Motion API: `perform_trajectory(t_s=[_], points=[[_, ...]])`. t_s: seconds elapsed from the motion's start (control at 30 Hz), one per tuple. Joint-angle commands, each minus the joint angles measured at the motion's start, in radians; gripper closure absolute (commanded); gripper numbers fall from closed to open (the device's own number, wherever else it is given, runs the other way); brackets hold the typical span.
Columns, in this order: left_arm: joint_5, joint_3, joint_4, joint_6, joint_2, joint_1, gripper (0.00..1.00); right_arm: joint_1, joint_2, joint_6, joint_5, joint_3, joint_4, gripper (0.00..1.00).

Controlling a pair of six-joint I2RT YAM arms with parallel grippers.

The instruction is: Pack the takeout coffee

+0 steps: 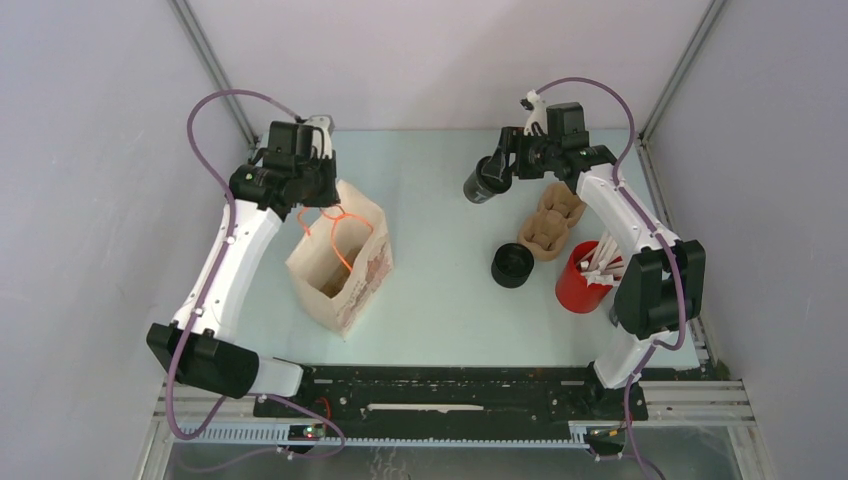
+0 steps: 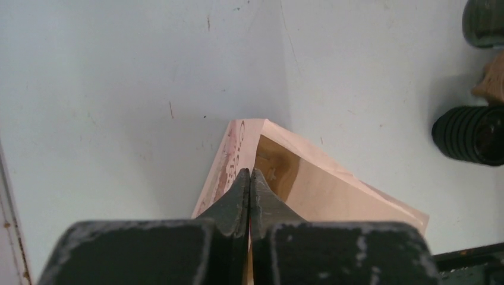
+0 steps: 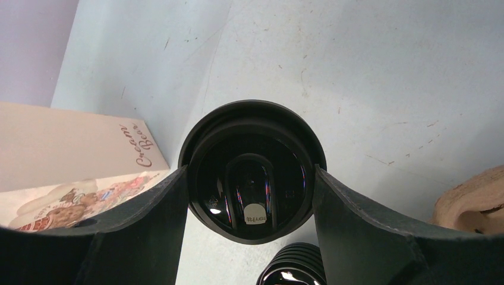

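Transfer is the step in hand: the right gripper (image 3: 249, 178) is clamped round the small, black, lidded disposable coffee cup (image 3: 252, 136), which seems clear of the table. The left gripper (image 2: 250, 178) is pinched shut on the rim of the printed tan paper bag (image 2: 321, 190) directly beneath it. Next, I judge, the cup must cross toward the left gripper and go down upright into the bag's mouth.

At the paper bag (image 1: 350, 290) mouth: orange handles (image 1: 338, 215) and the left end effector (image 2: 250, 174)
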Motion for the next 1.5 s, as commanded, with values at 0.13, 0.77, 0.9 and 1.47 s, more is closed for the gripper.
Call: perform_trajectory(t_s=[0.13, 0.77, 0.9, 1.47], points=[[-0.130, -0.110, 0.196, -0.473, -0.141, 0.043, 1.00, 0.003, -0.053, 0.009, -0.009, -0.005, 0.033, 0.56], [-0.320, -0.425, 0.486, -1.269, -0.559, 0.050, 1.00, 0.023, -0.069, 0.012, 0.009, -0.015, 0.037, 0.56], [-0.314, -0.468, 0.462, -1.369, -0.579, 0.049, 1.00, 0.025, -0.077, 0.010, 0.017, -0.016, 0.032, 0.56], [-0.249, -0.776, 0.518, -1.614, -0.663, -0.067, 0.85, 0.049, -0.086, 0.009, 0.028, -0.040, 0.036, 0.56]])
